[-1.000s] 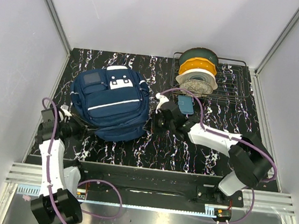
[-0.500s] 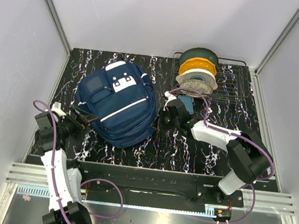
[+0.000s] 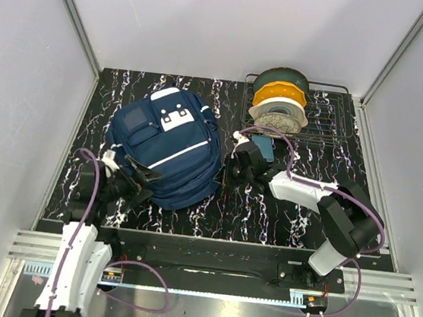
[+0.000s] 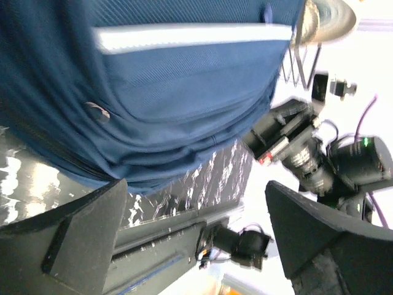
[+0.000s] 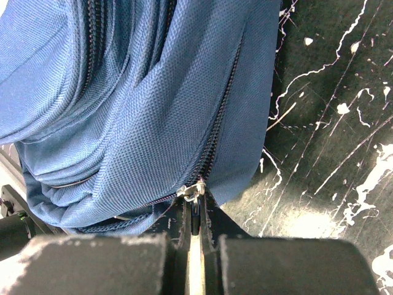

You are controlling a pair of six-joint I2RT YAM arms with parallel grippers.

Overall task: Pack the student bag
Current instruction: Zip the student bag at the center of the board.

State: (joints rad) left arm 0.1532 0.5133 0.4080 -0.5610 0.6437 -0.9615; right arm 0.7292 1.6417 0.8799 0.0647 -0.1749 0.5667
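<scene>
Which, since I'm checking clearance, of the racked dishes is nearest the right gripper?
The pale patterned dish at the front; the orange dish and green dish stand behind it.

Wire rack (image 3: 330, 120) beyond the right gripper (image 3: 230, 163), holding green, orange and white plates (image 3: 280, 99) on edge. A blue pad (image 3: 265, 148) lies just beside the gripper, on the black marbled table (image 3: 267, 211).

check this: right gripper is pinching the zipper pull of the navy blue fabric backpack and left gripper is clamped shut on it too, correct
Not quite: the left gripper is open, jaws wide apart and clamping nothing, as the left wrist view shows. The rest holds: the right gripper is shut on the zipper pull of the navy blue fabric backpack.
</scene>
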